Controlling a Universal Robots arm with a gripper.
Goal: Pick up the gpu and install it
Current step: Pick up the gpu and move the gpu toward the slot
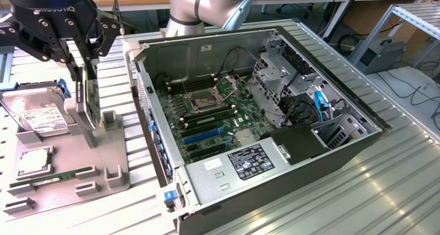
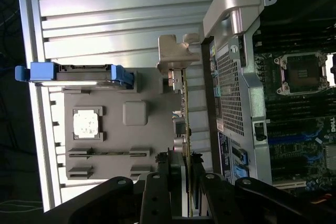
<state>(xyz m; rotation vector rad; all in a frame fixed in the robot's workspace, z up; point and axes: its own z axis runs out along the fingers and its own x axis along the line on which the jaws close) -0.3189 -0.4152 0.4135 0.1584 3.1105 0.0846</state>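
Jaws narrow, clamped on top edge of gpu (image 1: pixel 88 101), held upright above grey holder (image 1: pixel 72 157) btwn hard drive (image 1: pixel 38 116) & PC case (image 1: pixel 199 54) on surface (image 1: pixel 392 194).

Oblique exterior, top-down wrist; shared gpu (image 1: pixel 88 98) (image 2: pixel 185 108)

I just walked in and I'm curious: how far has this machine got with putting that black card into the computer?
Early on. Done: the gripper sits on the gpu, looking closed on its upper edge. In hand: the gpu, upright over the grey holder beside the open computer case. Left: the install itself; the gpu is not yet inside the case.
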